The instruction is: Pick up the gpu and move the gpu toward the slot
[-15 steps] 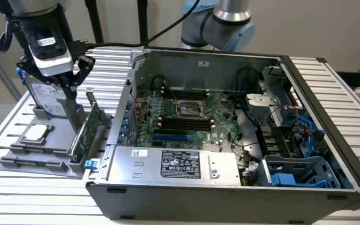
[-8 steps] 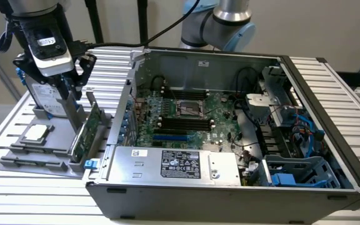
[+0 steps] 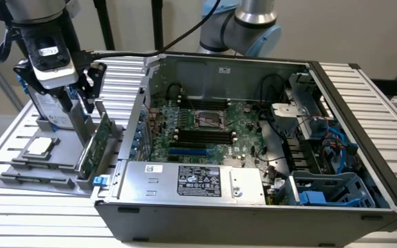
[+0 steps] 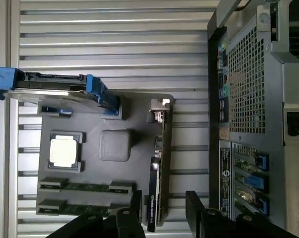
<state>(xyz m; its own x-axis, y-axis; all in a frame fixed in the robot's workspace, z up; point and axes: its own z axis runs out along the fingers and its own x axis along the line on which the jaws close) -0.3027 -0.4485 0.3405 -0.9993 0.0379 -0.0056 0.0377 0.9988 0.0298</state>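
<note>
One gpu (image 4: pixel 157 163), upright on edge, between the wide-spread fingers (image 4: pixel 196 210) of the open hand (image 4: pixel 164 201).

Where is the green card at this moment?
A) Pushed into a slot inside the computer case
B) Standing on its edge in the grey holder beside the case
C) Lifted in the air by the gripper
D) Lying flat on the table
B: the green card stands on its edge in the grey holder, outside the computer case, with the gripper above it.
</note>
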